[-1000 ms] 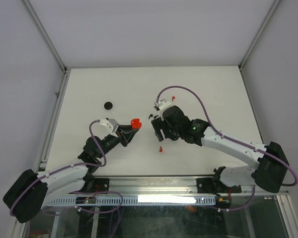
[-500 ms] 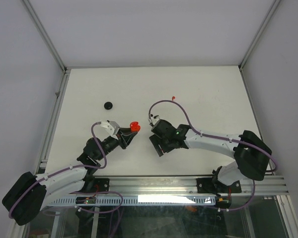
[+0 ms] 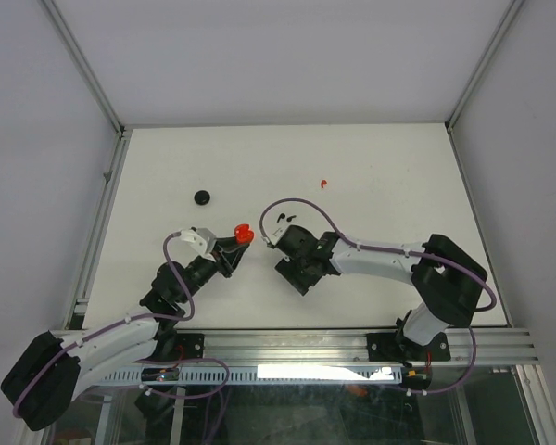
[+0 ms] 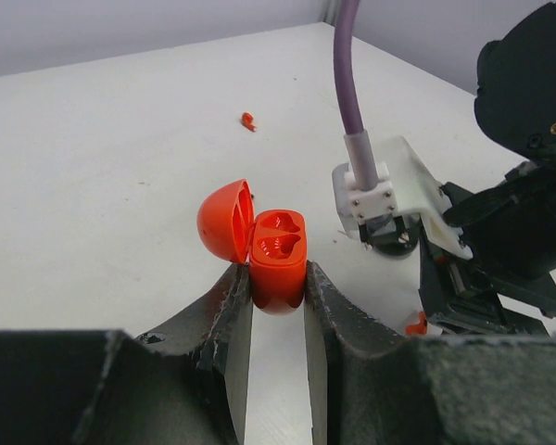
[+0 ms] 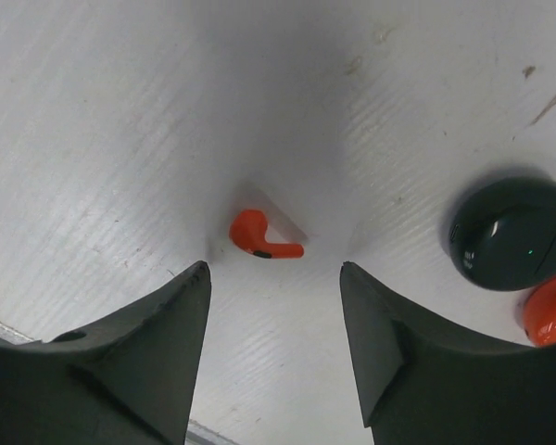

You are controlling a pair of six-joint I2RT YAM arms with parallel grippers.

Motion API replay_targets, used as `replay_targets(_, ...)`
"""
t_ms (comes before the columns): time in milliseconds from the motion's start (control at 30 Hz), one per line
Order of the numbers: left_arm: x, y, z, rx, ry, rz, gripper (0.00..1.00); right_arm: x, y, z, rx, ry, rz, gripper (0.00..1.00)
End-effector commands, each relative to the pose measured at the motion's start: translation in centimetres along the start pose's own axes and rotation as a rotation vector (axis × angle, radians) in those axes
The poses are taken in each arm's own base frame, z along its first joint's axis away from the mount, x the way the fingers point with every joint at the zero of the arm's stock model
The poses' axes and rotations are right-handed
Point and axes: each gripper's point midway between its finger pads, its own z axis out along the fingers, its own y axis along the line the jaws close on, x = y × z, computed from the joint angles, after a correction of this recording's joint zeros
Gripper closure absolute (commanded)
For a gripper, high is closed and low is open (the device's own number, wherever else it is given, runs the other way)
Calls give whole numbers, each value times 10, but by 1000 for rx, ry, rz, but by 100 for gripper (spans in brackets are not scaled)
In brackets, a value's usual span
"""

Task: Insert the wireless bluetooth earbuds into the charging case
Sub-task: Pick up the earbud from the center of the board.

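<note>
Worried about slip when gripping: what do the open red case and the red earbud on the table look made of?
Red case: seemingly smooth moulded plastic, semi-gloss, with soft highlights on its lid. Red earbud: likely the same hard plastic, faint sheen; too small to be sure.

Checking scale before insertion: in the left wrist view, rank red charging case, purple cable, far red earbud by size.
1. Red charging case, nearest the camera.
2. Purple cable, close: longer but thinner.
3. Red earbud, tiny and farthest.

Red earbud (image 5: 262, 236) on white table (image 5: 120, 111), just ahead of wide-spread right pincer (image 5: 273, 275), dark round disc (image 5: 511, 232) beside red piece (image 5: 551, 311) at right
</note>
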Motion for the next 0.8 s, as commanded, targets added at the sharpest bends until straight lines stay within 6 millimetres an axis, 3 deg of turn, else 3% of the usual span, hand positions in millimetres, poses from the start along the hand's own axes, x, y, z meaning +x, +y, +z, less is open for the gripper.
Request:
replay_targets(0, -5, 26, -8, -139, -34, 10, 100, -31, 3, -6, -61, -70, -152, 40)
replay_targets(267, -12, 46, -19, -262, -86, -15, 100, -41, 10, -4, -156, -78, -308, 46)
replay_targets(433, -13, 48, -20, -272, -91, -14, 100, -39, 12, 3, -178, -25, -371, 48)
replay_targets(533, -13, 47, -19, -269, -89, -13, 100, -39, 12, 5, -180, -4, -379, 57)
replay_targets(767, -12, 47, -18, -267, -83, -6, 100, -31, 11, 9, -177, 70, -400, 58)
